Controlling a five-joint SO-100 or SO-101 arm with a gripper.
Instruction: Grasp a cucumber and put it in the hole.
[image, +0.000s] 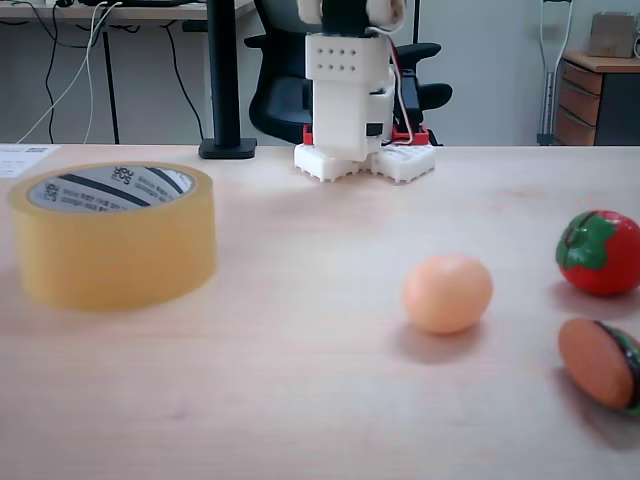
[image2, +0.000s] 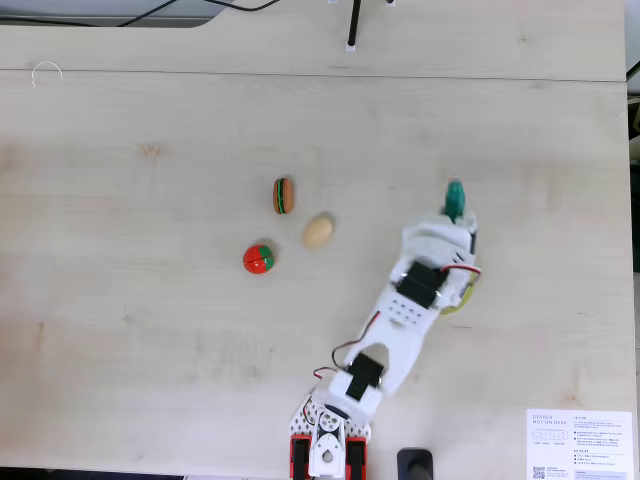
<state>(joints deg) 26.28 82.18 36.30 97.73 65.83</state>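
Note:
In the fixed view from above, the dark-green cucumber (image2: 455, 196) sticks out past the tip of my gripper (image2: 455, 212), which is shut on it at the right side of the table. My white arm (image2: 405, 310) stretches up from its base (image2: 325, 450) and covers most of the yellowish tape roll (image2: 463, 299), so just a sliver shows beside the wrist. In the low fixed view the roll (image: 115, 250) stands at the left, and the hole (image: 110, 187) shows its white core with black print. There my arm's base (image: 350, 100) rises out of the frame.
A peach toy egg (image: 447, 293) (image2: 318, 231), a red tomato with a green top (image: 600, 252) (image2: 258, 258) and a toy burger (image: 600, 362) (image2: 283, 194) lie in a loose group. A black post (image: 225, 80) stands on the table. A printed sheet (image2: 580, 445) lies near my base.

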